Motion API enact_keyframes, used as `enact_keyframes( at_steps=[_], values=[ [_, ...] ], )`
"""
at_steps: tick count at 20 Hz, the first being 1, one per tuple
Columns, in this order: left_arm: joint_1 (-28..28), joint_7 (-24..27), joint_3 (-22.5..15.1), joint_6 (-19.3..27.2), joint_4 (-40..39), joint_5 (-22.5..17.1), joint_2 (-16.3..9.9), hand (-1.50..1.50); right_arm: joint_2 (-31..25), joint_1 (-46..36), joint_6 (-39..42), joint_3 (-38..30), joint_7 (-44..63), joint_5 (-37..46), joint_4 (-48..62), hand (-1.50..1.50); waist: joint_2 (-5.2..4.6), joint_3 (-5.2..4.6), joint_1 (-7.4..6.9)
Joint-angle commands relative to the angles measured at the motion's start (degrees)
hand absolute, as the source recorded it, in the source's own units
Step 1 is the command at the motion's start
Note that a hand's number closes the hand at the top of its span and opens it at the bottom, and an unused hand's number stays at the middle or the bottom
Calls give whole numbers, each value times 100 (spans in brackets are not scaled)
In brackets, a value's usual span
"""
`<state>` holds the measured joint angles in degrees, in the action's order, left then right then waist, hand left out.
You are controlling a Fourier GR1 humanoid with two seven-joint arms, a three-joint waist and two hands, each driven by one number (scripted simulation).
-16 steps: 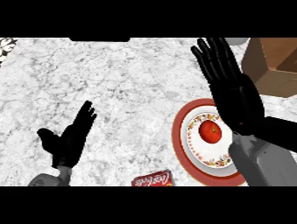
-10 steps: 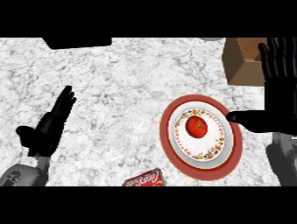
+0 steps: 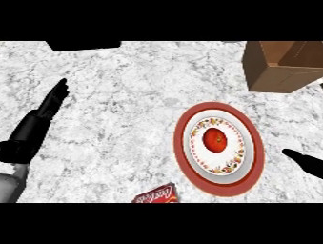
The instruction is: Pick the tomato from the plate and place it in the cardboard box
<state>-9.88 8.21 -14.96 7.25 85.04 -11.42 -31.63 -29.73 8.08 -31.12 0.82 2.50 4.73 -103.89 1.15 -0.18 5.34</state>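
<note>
Still on its plate [image 3: 252, 162], tomato [image 3: 214, 139] sits untouched

- red tomato [image 3: 216, 139] sits at the centre of the red-rimmed, floral plate [image 3: 188, 143]
- brown cardboard box [image 3: 285, 66] stands open, well apart beyond the plate

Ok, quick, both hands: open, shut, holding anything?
Left hand: open, fingers straight, holding nothing.
Right hand: only a tip shows at the right edge; cannot tell. It is not on the tomato.

Right hand [image 3: 315, 166] mostly off-frame.
</note>
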Motion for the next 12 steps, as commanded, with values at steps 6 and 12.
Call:
enact_keyframes(
  at_steps=[6,12],
  values=[
    [-147,-44,-204,-175,222,268,32,0,-927,1421,364,774,2115,2006,-1786,-150,-109,-17,-420],
    [-539,-349,-183,-428,320,103,87,0,-1658,894,1886,1243,4011,2324,-2431,-150,-152,-15,-664]
  ],
)
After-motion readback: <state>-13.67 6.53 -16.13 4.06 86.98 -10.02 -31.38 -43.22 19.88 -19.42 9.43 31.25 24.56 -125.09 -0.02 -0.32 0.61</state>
